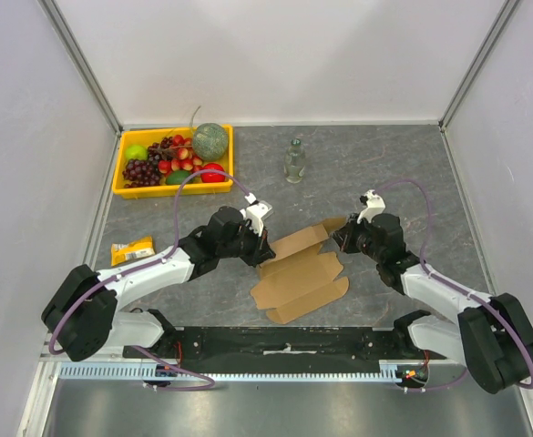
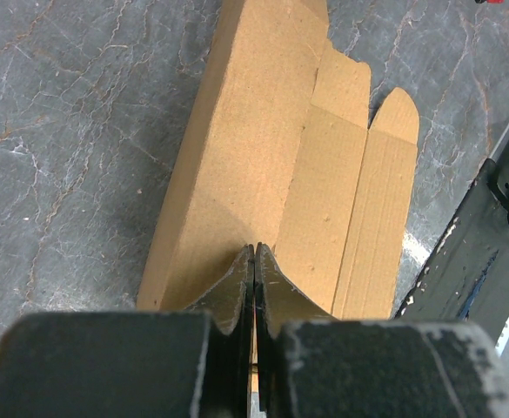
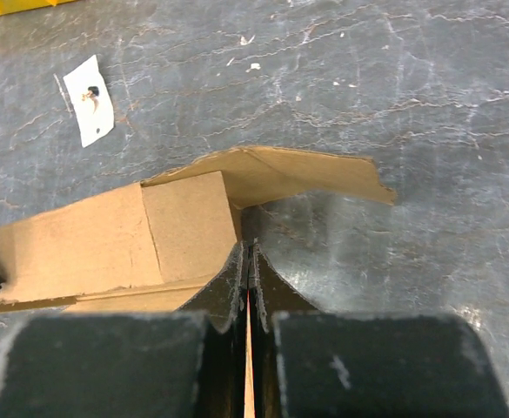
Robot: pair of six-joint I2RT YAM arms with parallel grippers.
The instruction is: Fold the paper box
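The paper box (image 1: 298,278) is a brown cardboard sheet, partly folded, lying mid-table between my arms. My left gripper (image 1: 264,255) is at its left end. In the left wrist view the left gripper (image 2: 254,248) is shut, with nothing between the fingers, over the raised panel of the box (image 2: 263,131). My right gripper (image 1: 339,238) is at the box's far right corner. In the right wrist view the right gripper (image 3: 249,246) is shut on a thin cardboard edge, next to a folded-up end panel of the box (image 3: 89,239) and a bent flap (image 3: 306,174).
A yellow tray (image 1: 120,173) of fruit stands at the back left. A clear bottle (image 1: 293,162) stands behind the box. A yellow snack packet (image 1: 132,250) lies at the left. A black strip (image 1: 284,339) runs along the near edge. A white scrap (image 3: 89,100) lies on the table.
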